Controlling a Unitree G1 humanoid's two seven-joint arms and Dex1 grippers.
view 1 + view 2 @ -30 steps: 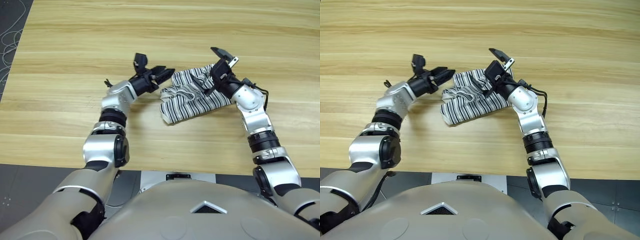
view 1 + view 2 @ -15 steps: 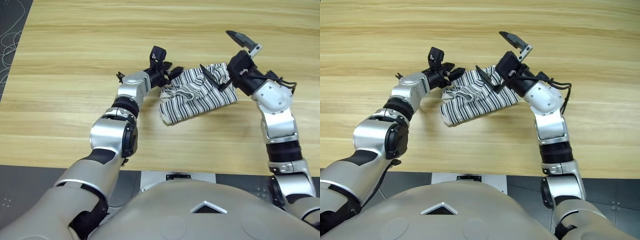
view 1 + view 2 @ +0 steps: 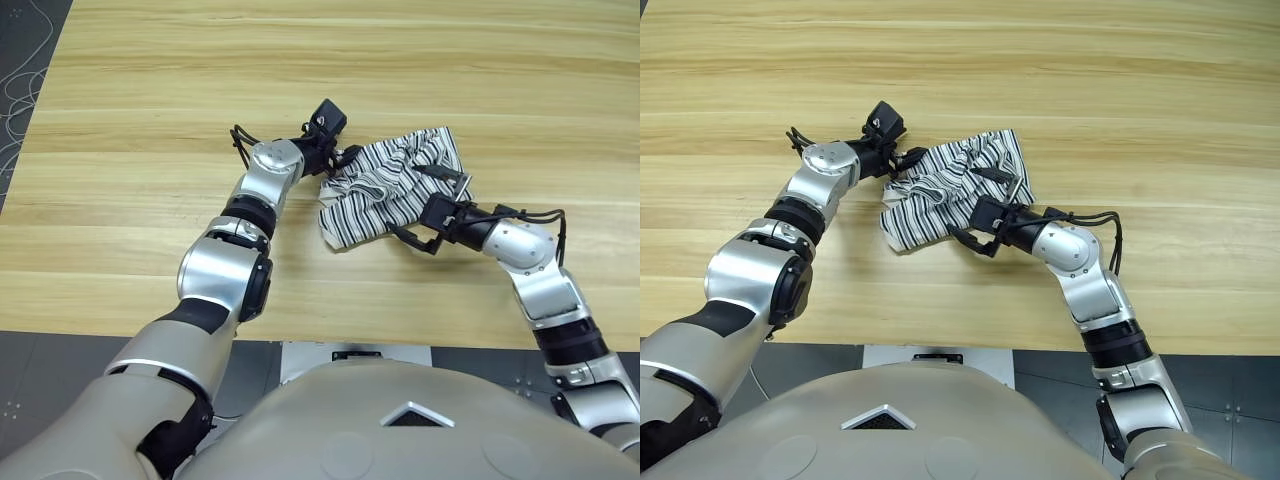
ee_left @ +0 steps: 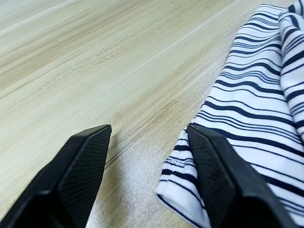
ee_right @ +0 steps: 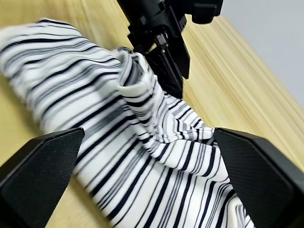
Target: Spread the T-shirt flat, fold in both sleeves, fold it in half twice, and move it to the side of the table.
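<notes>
- Mid-table standoff: the striped T-shirt (image 3: 390,190) lies bunched and wrinkled, not yet spread flat, on the wooden table (image 3: 150,100); its long axis runs diagonally from near-left to far-right.
- The left gripper (image 4: 148,130) sits at the bundle's far-left corner, jaws parted and holding nothing; one finger rests against the hem edge, the other over bare wood, so the cloth lies to its right.
- The right gripper (image 5: 148,135) faces the near-right flank, jaws spread wide and unloaded; the fabric lies straight ahead between its fingers, toward the left arm.
- Both arms are at the cloth; the right looks closer to a bite on the fabric.
- Judged room for spreading: broad bare wood to the left, right and far side; the near table edge is the tighter boundary.
</notes>
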